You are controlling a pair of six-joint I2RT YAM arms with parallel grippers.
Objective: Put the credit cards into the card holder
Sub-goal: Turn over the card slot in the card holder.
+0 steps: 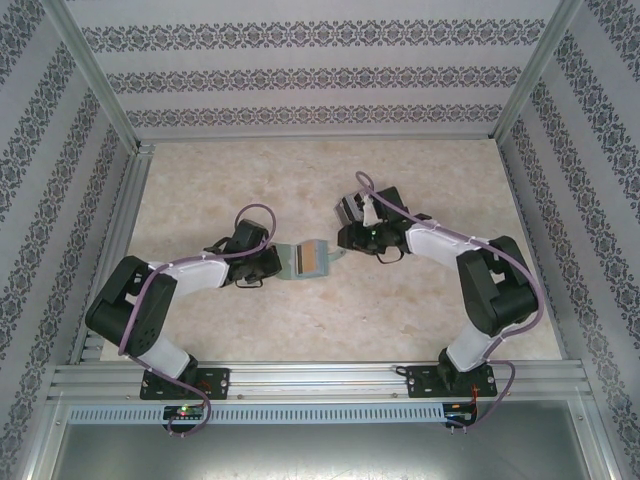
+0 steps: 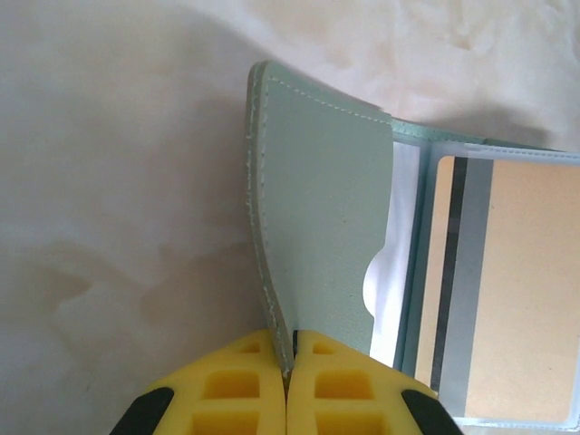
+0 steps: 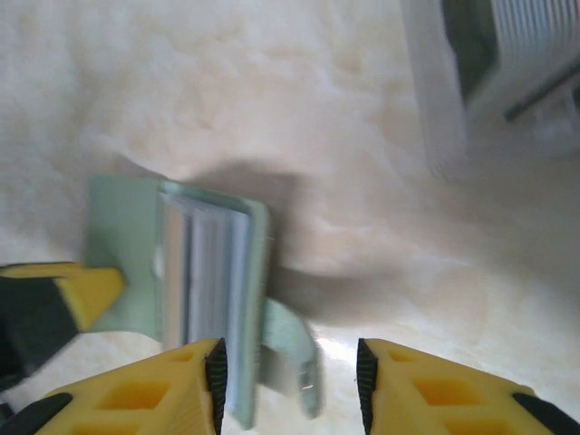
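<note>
Right wrist view's pretty blurry, so the grey ribbed thing at 1 o'clock is unidentifiable. Card holder gets cropped at 3 o'clock, left wrist view.

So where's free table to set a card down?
Bare: the far strip of the table up to the back wall, and the near strip between the card holder and the base rail. Crowded: centre, where left gripper, right gripper and a grey ribbed object cluster round it.

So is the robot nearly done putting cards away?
One tan card already sits inside the card holder. The left gripper pinches its cover open; the right gripper hangs open and empty beside it. The grey stack nearby may hold more cards.
</note>
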